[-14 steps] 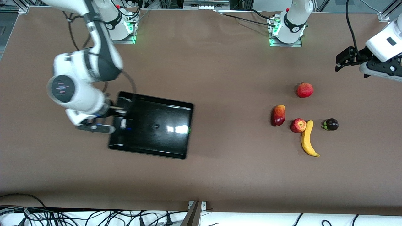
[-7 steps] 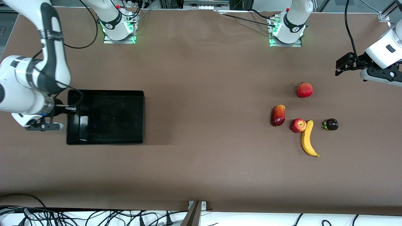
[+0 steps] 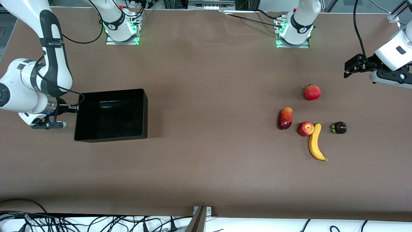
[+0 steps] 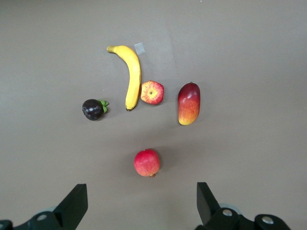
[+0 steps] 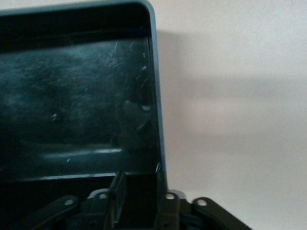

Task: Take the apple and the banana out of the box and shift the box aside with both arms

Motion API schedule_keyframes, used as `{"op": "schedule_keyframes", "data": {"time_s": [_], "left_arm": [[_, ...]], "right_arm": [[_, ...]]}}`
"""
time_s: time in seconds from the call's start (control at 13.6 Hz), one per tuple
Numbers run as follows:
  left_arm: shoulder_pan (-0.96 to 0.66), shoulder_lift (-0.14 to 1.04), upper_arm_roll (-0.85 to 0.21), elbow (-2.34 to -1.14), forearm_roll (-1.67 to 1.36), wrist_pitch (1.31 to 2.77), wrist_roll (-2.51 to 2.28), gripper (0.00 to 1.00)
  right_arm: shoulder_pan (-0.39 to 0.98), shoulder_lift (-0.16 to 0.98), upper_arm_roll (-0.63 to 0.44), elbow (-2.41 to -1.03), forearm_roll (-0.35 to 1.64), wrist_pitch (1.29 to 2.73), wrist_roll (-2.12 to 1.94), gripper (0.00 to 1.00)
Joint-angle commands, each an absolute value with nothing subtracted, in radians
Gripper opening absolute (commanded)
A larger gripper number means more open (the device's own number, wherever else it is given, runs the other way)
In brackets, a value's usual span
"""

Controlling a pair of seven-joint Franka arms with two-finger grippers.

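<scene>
- Black box (image 3: 112,116): sits on the brown tabletop (image 3: 209,80) toward the right arm's end, at mid-height of the front view. It is rectangular, of glossy plastic with rounded corners. Inside, only its own floor shows, marked with fine scratches and reflections in the right wrist view.
- Right end effector (image 3: 72,108): at the box's short wall on the side of the right arm's end of the tabletop. The wrist points almost straight down. Its jaws are opening to let go of the wall.
- Right arm: comes down from the top of the front view, elbow bent, forearm lying low beside the box.
- Fruit group: lies on the tabletop toward the left arm's end, well apart from the box.
- Apple (image 3: 305,129): small, round, red with yellow blotches. It touches the upper end of the banana (image 3: 315,142), which is long, curved and smooth yellow, with its tip pointing toward the lower edge of the front view.
- Other fruit: an elongated red-orange fruit (image 3: 285,118) lies just beside the apple. A dark purple fruit with green leaves (image 3: 339,128) lies near the banana. A round red fruit (image 3: 312,92) lies higher in the frame.
- Left end effector (image 3: 349,66): hangs over bare tabletop above the fruit group, jaws spread wide and holding nothing. The left arm waits.
</scene>
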State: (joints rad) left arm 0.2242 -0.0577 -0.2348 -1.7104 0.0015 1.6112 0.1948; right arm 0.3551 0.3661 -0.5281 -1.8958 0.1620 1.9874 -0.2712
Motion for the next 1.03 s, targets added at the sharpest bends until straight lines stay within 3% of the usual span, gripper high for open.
{"op": "schedule_keyframes", "data": {"time_s": [0.0, 0.22, 0.52, 0.74, 0.96], "left_arm": [[0.224, -0.067, -0.235, -1.721, 0.0, 1.62, 0.152, 1.0], [0.224, -0.066, -0.235, -1.723, 0.0, 1.618, 0.126, 1.0], [0.224, -0.067, -0.235, -1.723, 0.0, 1.615, 0.124, 1.0], [0.224, -0.067, -0.235, -1.723, 0.0, 1.615, 0.124, 1.0], [0.224, -0.067, -0.235, -1.721, 0.0, 1.615, 0.124, 1.0]], "right_arm": [[0.35, 0.313, -0.54, -1.789, 0.169, 1.803, -0.275, 1.0], [0.351, 0.307, -0.565, -1.608, 0.158, 1.593, -0.273, 1.0], [0.348, 0.266, -0.53, -1.468, 0.126, 1.49, -0.27, 1.0], [0.159, 0.177, -0.263, -1.517, 0.02, 1.5, -0.233, 1.0], [-0.021, 0.048, -0.056, -1.691, -0.05, 1.621, -0.172, 1.0]]}}
